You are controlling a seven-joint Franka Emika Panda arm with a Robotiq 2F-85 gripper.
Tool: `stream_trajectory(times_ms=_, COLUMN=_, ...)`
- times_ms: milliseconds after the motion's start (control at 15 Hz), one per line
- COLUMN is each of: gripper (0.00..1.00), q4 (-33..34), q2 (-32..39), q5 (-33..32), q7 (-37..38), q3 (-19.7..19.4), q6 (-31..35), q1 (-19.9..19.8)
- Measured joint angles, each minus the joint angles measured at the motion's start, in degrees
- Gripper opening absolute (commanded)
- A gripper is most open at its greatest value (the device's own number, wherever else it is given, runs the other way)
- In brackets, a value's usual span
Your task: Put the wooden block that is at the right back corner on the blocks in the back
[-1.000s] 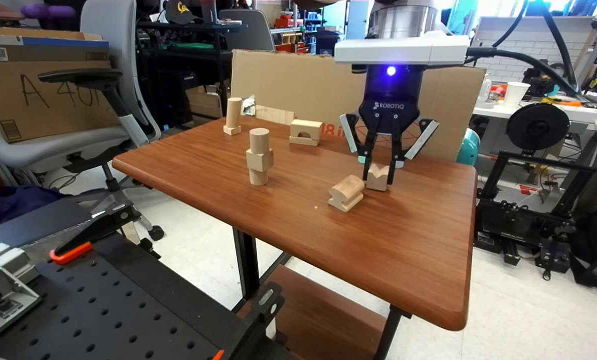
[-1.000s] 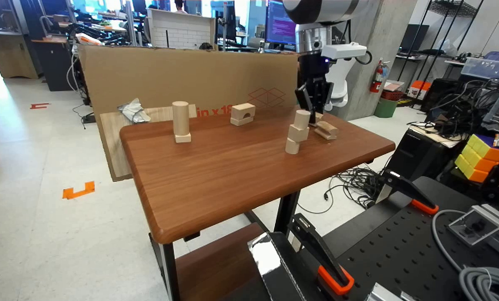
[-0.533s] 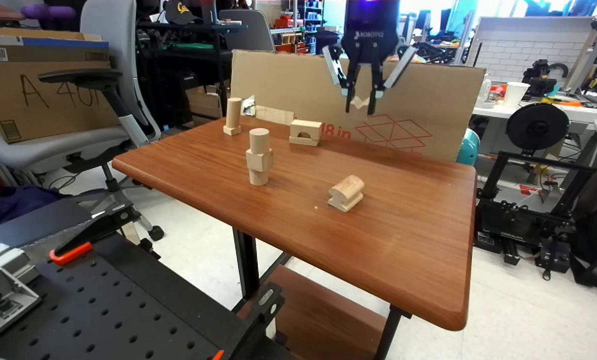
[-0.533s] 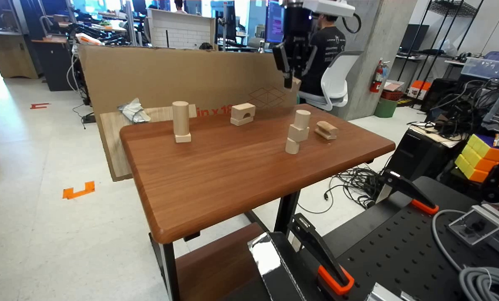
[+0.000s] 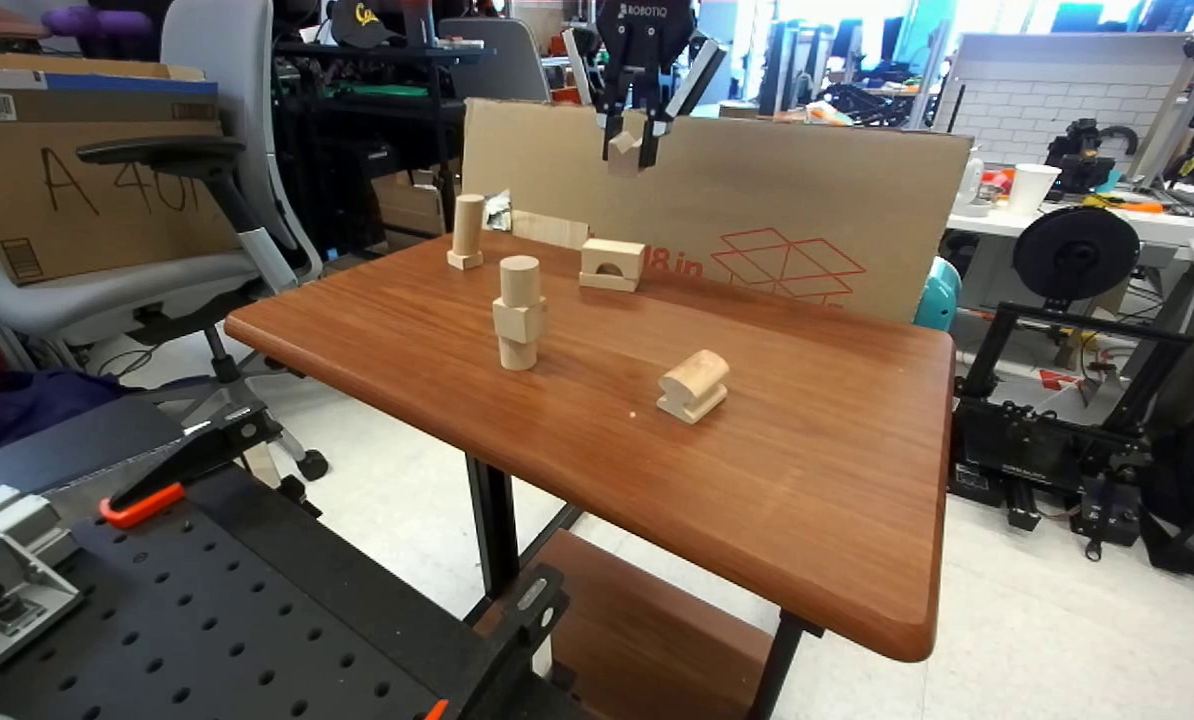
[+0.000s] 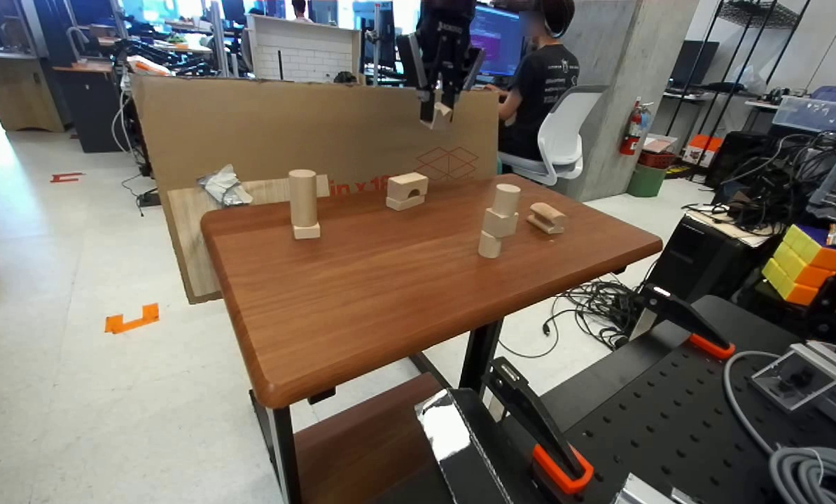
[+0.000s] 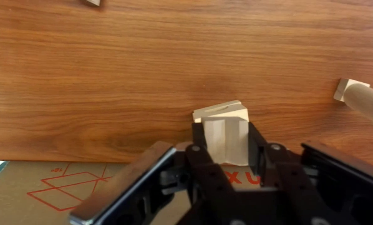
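In both exterior views the top edge cuts off the gripper [image 5: 629,152], its fingers [image 7: 198,134] hide parts of the block [image 7: 226,141], and the back blocks [image 7: 224,112] hide part of the red lettering [image 6: 360,186]. In an exterior view the block's lower outline blurs into the cardboard [image 5: 807,190], and a pale speck [image 5: 632,414] on the table [image 5: 807,470] is too small to tell. In the wrist view the block covers some of the back blocks, the gripper's nearest parts are blurred and run past the bottom edge, the right edge trims the cylinder [image 7: 364,100], and a pale piece [image 7: 93,2] at the top edge is cut too short to name.
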Motion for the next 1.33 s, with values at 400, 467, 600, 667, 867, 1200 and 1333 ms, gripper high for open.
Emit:
stream_trajectory(times_ms=400, gripper=0.08, q4=3.6, q2=5.2, q5=0.0, q7=0.2, q3=0.2, q6=-2.6, q1=1.6)
stream_trajectory(times_ms=467, gripper=0.08, q4=4.3, q2=6.0, q5=-0.1, q7=0.0, q3=0.2, q6=-3.3, q1=1.7)
stream_trajectory(times_ms=600, gripper=0.08, q4=5.9, q2=7.5, q5=-0.2, q7=-0.4, q3=0.2, q6=-5.0, q1=1.7)
stream_trajectory(times_ms=667, gripper=0.08, q4=6.6, q2=8.1, q5=-0.3, q7=-0.7, q3=0.2, q6=-5.8, q1=1.7)
stream_trajectory(times_ms=867, gripper=0.08, q4=8.7, q2=9.6, q5=-0.9, q7=-1.4, q3=0.1, q6=-7.4, q1=1.7)
stream_trajectory(times_ms=1200, gripper=0.08, q4=11.5, q2=11.3, q5=-2.4, q7=-1.5, q3=-0.2, q6=-7.5, q1=1.7)
stream_trajectory(times_ms=1333, gripper=0.08, q4=12.4, q2=12.0, q5=-3.1, q7=-1.5, q3=-0.2, q6=-7.5, q1=1.7)
